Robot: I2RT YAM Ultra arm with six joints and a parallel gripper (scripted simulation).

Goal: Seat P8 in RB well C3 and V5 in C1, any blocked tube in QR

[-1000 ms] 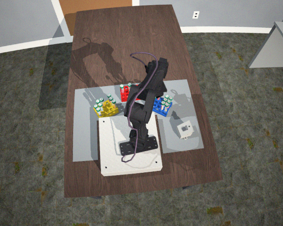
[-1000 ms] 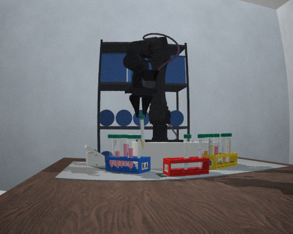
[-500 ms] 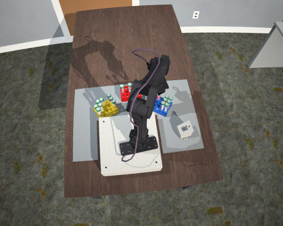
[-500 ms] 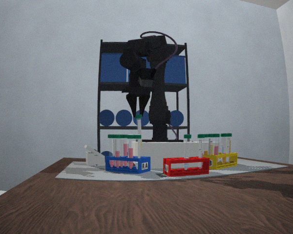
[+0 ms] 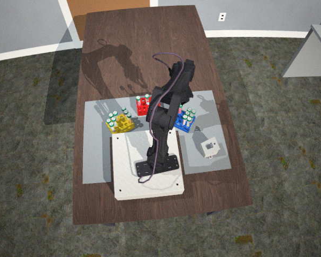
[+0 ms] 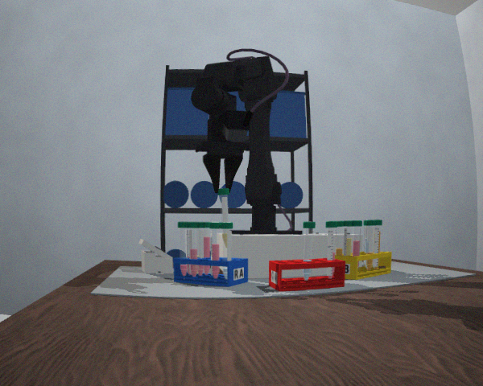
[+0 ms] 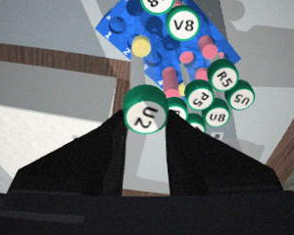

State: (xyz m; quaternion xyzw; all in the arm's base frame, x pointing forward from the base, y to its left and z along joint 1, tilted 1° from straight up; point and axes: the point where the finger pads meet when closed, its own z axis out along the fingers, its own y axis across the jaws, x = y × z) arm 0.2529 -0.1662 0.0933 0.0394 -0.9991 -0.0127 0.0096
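My gripper [image 6: 222, 191] [image 7: 145, 119] is shut on tube U2, which has a green cap and yellow content. U2 [image 6: 224, 207] [image 7: 146, 112] hangs upright over the near side of blue rack RA [image 5: 182, 127] [image 6: 200, 282] [image 7: 134, 30]; its lower end is partly hidden in the exterior view. In the wrist view, V8 [image 7: 182, 23], R5 [image 7: 223, 75], P5 [image 7: 200, 97], U5 [image 7: 240, 95] and U8 [image 7: 217, 114] stand in RA. A cap [image 7: 158, 2] at the top edge shows only part of its label. I cannot pick out P8 or V5. Yellow rack RB [image 5: 125, 128] [image 6: 374, 272] holds several tubes.
Red rack QR [image 5: 142, 113] [image 6: 312, 284] stands between RA and RB with two visible tubes. The white DONE box [image 5: 210, 152] [image 6: 154, 262] is right of the base in the top view. The white base block [image 5: 148, 190] borders the racks. The arm hides part of RA and QR there.
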